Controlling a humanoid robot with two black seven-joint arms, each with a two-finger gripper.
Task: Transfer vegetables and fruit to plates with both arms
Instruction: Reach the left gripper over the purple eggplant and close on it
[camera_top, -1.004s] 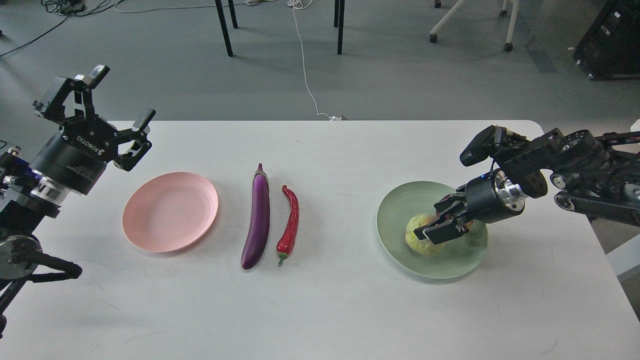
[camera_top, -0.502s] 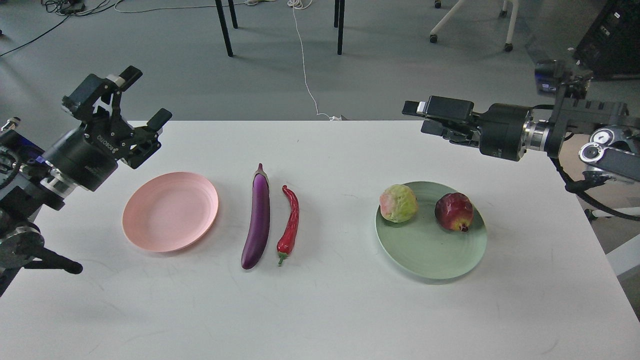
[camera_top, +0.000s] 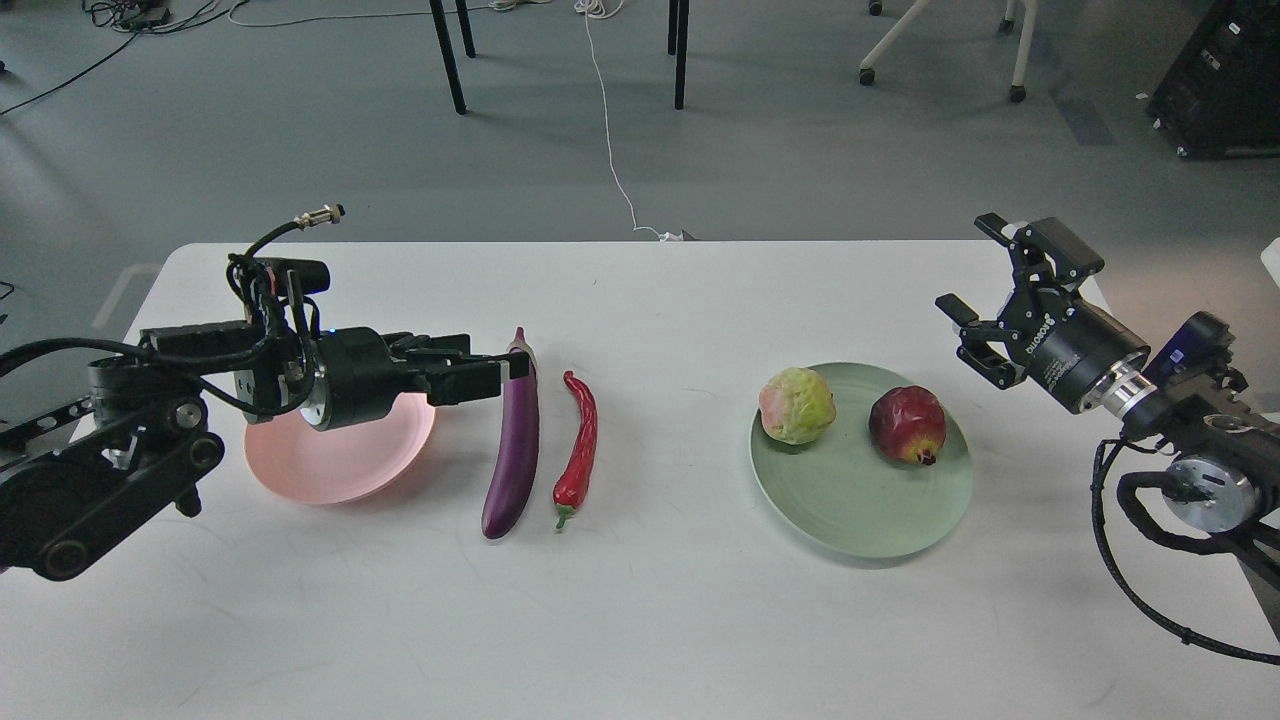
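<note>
The purple eggplant (camera_top: 513, 450) and the red chili pepper (camera_top: 581, 440) lie side by side on the white table, mid-left. The pale pink plate (camera_top: 320, 465) to their left holds nothing. My left gripper (camera_top: 503, 367) reaches level over the pink plate's right rim, open, with its fingertips at the eggplant's stem end. I cannot tell whether they touch it. The pale green plate (camera_top: 850, 510) holds the pale green fruit (camera_top: 797, 405) and the dark red pomegranate (camera_top: 907, 425). My right gripper (camera_top: 975, 268) is open and empty, raised behind and to the right of the green plate.
The white table (camera_top: 640, 620) ends just behind the arms at its back edge. A white cable (camera_top: 610, 150) and chair legs stand on the grey floor beyond. My left arm's cables loop above the pink plate.
My right gripper let go of the fruit on the green plate, rose and drew back to the right. My left arm swung down and right, from high over the table's back-left corner to the eggplant's stem end.
</note>
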